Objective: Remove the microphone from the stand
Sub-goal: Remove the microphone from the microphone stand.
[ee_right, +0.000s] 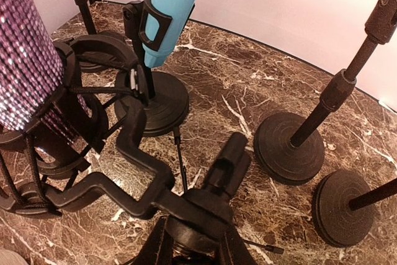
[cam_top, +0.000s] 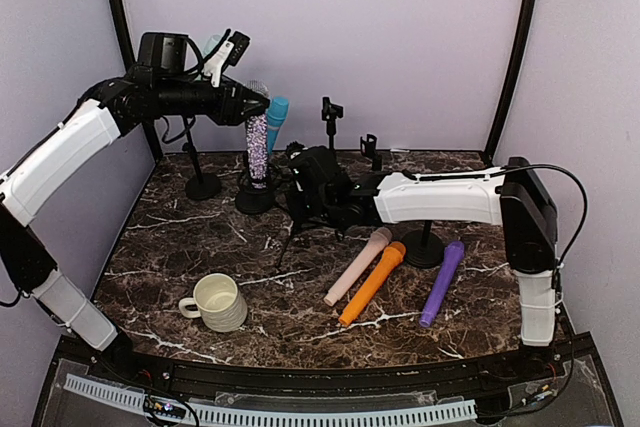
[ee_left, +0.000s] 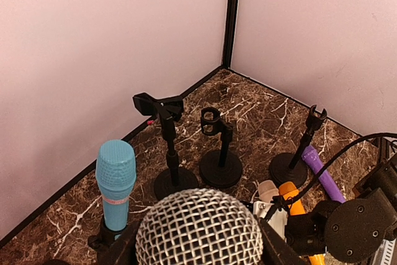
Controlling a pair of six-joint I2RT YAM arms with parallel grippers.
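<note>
At the left we see a cream mug (cam_top: 218, 302) on the marble table (cam_top: 170, 237). Behind it the left gripper (cam_top: 248, 104) sits on the mesh head of the glitter microphone (cam_top: 257, 142), its fingers (ee_left: 121, 250) closed against both sides. The microphone stands upright in its shock-mount stand (cam_top: 255, 197). Just beside it a blue microphone (cam_top: 276, 119) sits clipped in another stand. The right gripper (cam_top: 300, 187) is low by the tripod legs, and its fingers stand nearly closed. Farther right, pink (cam_top: 358, 265), orange (cam_top: 372, 282) and purple (cam_top: 442, 282) microphones lie side by side.
</note>
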